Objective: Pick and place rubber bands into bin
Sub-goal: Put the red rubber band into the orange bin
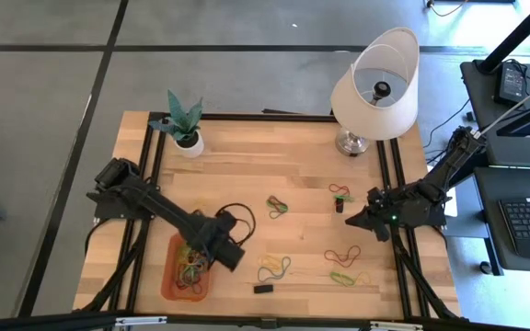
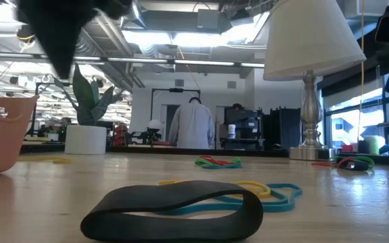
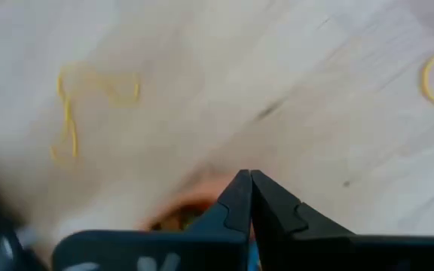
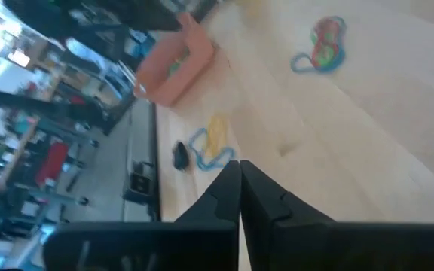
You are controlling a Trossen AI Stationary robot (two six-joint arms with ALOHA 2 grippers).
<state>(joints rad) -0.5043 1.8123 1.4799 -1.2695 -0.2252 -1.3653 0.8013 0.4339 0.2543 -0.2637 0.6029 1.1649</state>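
Rubber bands point(image 1: 273, 268), thin loops in yellow, green, red and blue, scattered on wooden table point(image 1: 247, 156), several heaped in orange bin point(image 1: 169, 276), left gripper point(image 1: 237, 260) beside bin, fingers together, empty, right gripper point(image 1: 350, 221) likewise closed, empty, near table's right edge.

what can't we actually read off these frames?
- Bin contents: in the high view the left gripper and arm cover part of it; the bands inside are too small to count.
- Low view: only the bin's side shows, cut by the edge.
- Left wrist view: motion blur smears a yellow band.
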